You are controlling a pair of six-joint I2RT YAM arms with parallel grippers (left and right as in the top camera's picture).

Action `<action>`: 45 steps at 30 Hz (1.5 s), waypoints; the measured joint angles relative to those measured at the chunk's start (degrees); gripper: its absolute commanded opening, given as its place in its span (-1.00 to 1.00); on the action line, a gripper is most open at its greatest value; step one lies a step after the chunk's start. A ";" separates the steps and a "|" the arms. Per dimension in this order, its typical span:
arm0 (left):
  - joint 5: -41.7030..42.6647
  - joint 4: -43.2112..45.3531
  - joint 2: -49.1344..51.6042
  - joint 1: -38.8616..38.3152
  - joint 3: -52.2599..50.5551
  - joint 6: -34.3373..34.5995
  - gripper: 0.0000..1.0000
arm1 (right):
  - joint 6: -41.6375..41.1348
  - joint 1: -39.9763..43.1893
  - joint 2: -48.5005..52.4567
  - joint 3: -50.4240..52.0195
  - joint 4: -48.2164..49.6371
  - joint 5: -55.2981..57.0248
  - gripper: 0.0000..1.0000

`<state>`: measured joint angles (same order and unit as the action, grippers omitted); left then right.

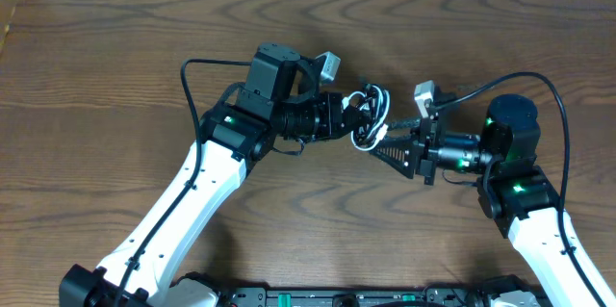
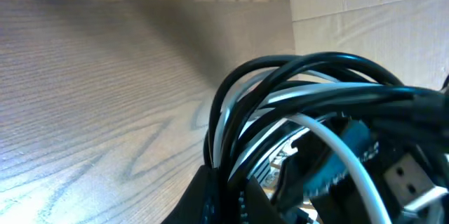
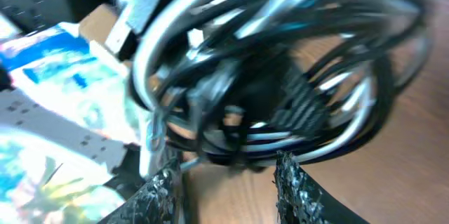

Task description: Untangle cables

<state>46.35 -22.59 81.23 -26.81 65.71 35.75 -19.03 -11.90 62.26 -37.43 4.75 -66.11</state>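
Left gripper [image 1: 348, 115]: clamped shut on the bundle [image 1: 371, 116], gripping it from its left side and carrying it.
Right gripper [image 1: 383, 143]: jaws parted, tips right at the bundle's lower right edge. In its own wrist view the two fingers [image 3: 165, 196] stand apart with nothing between them, the loops just beyond. It looks open and not yet gripping.
Bundle: black and white loops wound together in one tight knot, caught between the two grippers. Its underside is clear of the wood.
Black cable [image 2: 316, 62]: several turns arching over the top of the bundle, crossing the white ones.
White cable [image 2: 337, 140]: threads in and out under the black turns. Which loop is outermost is too blurred to tell.
Plug [image 2: 403, 176]: a flat metal end lies on the bundle's right side, close to the right gripper.
Table [image 1: 115, 57]: bare wood all around the bundle.
Step in hand: as I read it, an early one. One arm anchors the knot while the other lines up for a first pull, and nothing appears separated yet.
Next move calls for: the right jaws closing on one strand only, preferably a free end or the plug, then drawing it away from the bundle while the left grip stays firm.
Risk: catching two strands at once would probably tighten the knot.
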 measured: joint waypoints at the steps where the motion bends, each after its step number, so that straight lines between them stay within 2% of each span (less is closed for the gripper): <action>1: 0.00 0.02 0.00 0.00 0.00 0.00 -0.85 | 0.00 0.00 0.00 0.00 0.02 -0.74 -0.21; 6: 0.02 0.00 0.00 0.00 0.00 0.00 -0.85 | 0.02 0.00 0.00 0.00 0.04 -2.43 -0.23; 12: 0.04 0.00 0.00 0.00 0.00 0.00 -0.85 | 0.24 0.00 0.00 0.00 0.04 -1.25 -0.45; 26: 1.60 0.13 0.00 -0.26 0.00 0.46 -0.86 | 0.22 -0.02 0.00 0.00 0.07 4.44 -0.60; 29: 1.57 0.13 0.00 -1.11 0.00 0.46 -0.85 | 0.37 -0.02 0.00 0.00 0.28 4.42 -0.77; 31: 1.53 0.15 0.00 -1.53 0.00 0.46 -0.85 | 0.57 -0.02 0.00 0.00 0.31 4.39 -0.98; 34: 1.31 0.61 0.00 -1.60 0.00 0.44 -0.85 | 0.37 0.00 0.00 0.00 -0.42 4.35 -0.98; 38: 1.27 2.56 0.02 -1.60 -0.04 0.42 -0.85 | 0.37 0.04 -0.09 -0.11 -6.23 6.25 -0.98; 43: 1.40 6.56 0.04 -1.92 -0.11 0.44 -0.85 | 0.52 -0.07 -0.04 -0.09 -20.28 14.60 -0.98; 44: 1.46 6.84 0.04 -1.97 -0.11 0.44 -0.86 | 0.33 -0.07 0.04 -0.04 -22.99 17.68 -0.95; 45: 1.49 6.91 0.04 -2.05 -0.11 0.44 -0.85 | -0.11 -0.07 0.04 -0.02 -25.05 20.61 -0.79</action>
<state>47.83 -15.68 81.28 -28.86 65.60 36.18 -19.14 -11.97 62.30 -37.45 -20.29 -45.50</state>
